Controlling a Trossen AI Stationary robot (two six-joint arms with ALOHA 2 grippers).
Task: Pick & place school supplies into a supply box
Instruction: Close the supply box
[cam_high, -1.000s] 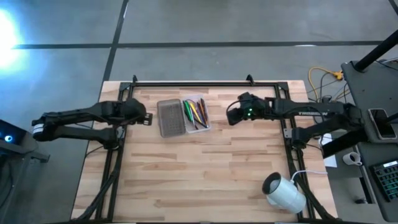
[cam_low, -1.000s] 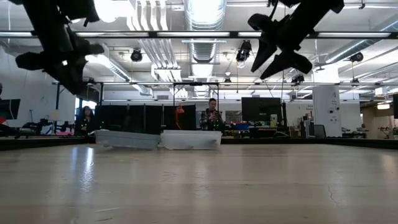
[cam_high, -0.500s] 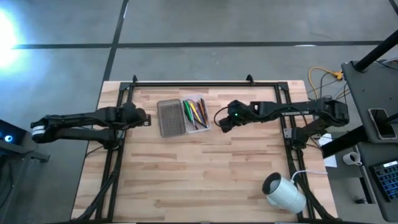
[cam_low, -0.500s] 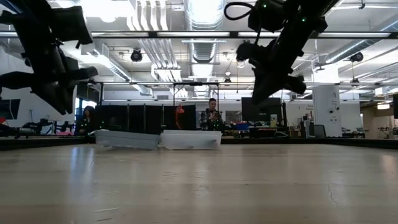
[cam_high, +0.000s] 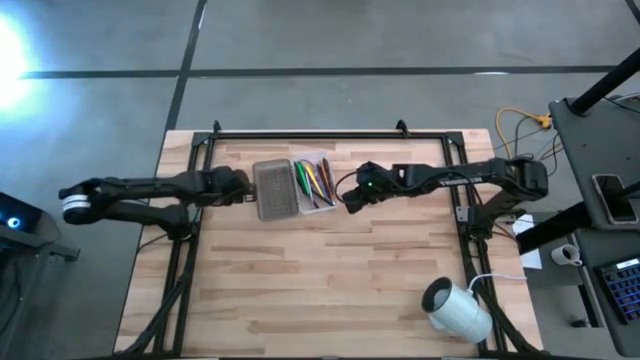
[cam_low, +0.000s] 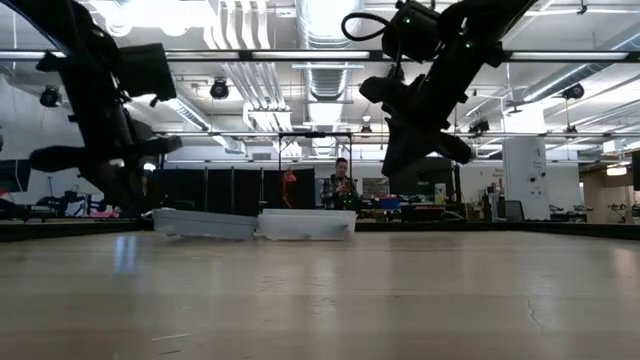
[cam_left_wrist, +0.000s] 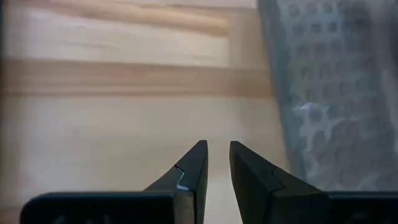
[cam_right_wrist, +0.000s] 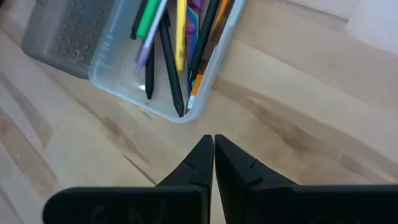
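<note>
**Clear tray filled, both grippers closing in on it**

Overhead, the supply box (cam_high: 318, 184) holds the pens (cam_high: 312, 180), its grey lid (cam_high: 273, 189) alongside. The left gripper (cam_high: 247, 190) sits just beside the lid, probably to fit it. Its wrist view shows fingers (cam_left_wrist: 194, 163) narrowly parted. The right gripper (cam_right_wrist: 213, 148), pinched together and empty, hovers near the box's corner.
</note>
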